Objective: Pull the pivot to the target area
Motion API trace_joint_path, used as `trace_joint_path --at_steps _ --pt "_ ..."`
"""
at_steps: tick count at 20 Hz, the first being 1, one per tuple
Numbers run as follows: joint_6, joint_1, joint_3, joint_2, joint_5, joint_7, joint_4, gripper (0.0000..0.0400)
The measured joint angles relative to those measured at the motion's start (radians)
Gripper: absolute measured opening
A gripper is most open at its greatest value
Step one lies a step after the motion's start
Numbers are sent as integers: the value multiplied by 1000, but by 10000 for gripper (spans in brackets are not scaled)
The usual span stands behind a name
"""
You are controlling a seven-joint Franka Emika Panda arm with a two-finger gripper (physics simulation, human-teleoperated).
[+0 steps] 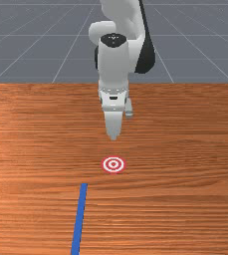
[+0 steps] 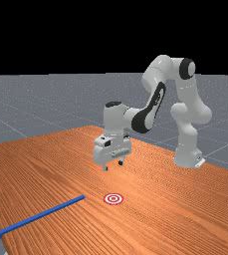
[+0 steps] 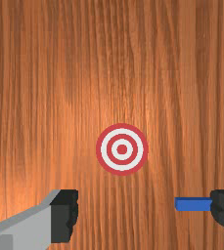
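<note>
1. Worktop (image 1: 175, 214): orange-brown wood, streaked grain; bears the other entries, my arm (image 2: 187, 134) reaching over it.
2. Bar (image 1: 79, 219), one; by my judgement the "pivot" to be pulled. Lies from my end effector (image 2: 113, 166) outward, away from my base, and to the front view's left. Long axis points mostly away from the base, slanting slightly to that left; base-side end is the nearer. Plain blue, long, thin, straight-sided, square-ended, flat on the wood.
3. End effector, one: raised above the worktop, parted wide, holding nothing. Its opening runs roughly along the bar's length; a grip across would call for about a quarter turn. Next, I judge: outward and over to the bar, then down.
4. Target (image 1: 113, 164), one: red and white rings, just beside the bar's base-side end, apart from it. The pull should run baseward and to the front view's right.
</note>
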Motion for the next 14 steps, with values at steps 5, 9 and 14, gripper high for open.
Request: trace_joint_path --at_steps 5,9,14 --pt "0 0 0 0 0 0 0 33" --pt "-90 -4 0 -65 1 -17 26 5" --pt "5 -45 10 3 -4 -164 16 0"
